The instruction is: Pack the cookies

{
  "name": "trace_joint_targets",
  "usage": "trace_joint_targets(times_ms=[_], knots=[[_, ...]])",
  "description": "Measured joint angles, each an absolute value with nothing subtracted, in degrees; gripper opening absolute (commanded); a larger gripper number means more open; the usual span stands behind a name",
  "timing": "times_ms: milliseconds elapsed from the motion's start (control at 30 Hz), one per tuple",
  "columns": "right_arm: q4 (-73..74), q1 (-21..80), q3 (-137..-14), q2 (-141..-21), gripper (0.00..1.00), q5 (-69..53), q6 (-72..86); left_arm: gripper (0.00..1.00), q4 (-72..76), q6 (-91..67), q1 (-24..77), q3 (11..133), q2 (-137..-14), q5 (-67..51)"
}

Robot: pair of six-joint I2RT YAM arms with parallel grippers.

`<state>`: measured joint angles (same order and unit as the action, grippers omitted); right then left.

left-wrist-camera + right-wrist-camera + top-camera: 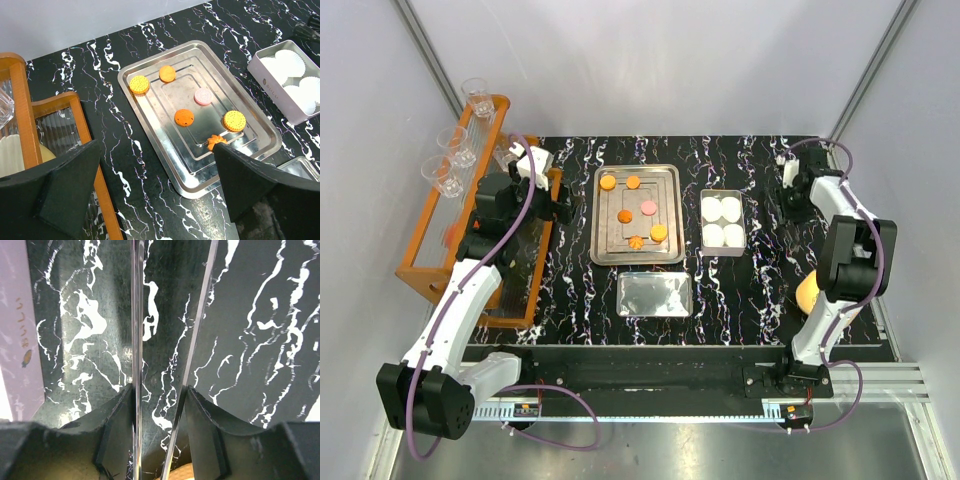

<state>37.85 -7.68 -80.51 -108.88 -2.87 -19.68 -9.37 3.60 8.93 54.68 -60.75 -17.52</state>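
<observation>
The left gripper hangs wide open beside the steel tray, nearer to it than the right gripper, which pinches thin clear tongs. The cookies lie scattered on the tray, just ahead of the left fingers.

white box side: orange print, roughly "BULU", uncertain | same box: print too small to read
</observation>
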Motion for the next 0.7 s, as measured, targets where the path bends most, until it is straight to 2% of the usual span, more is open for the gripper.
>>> trace_joint_targets(times_ms=[700], knots=[[50.2, -7.8, -88.5, -97.2, 0.49, -7.2, -19.7, 0.99, -9.3, 3.6, 8.9, 54.1, -60.8, -17.8]])
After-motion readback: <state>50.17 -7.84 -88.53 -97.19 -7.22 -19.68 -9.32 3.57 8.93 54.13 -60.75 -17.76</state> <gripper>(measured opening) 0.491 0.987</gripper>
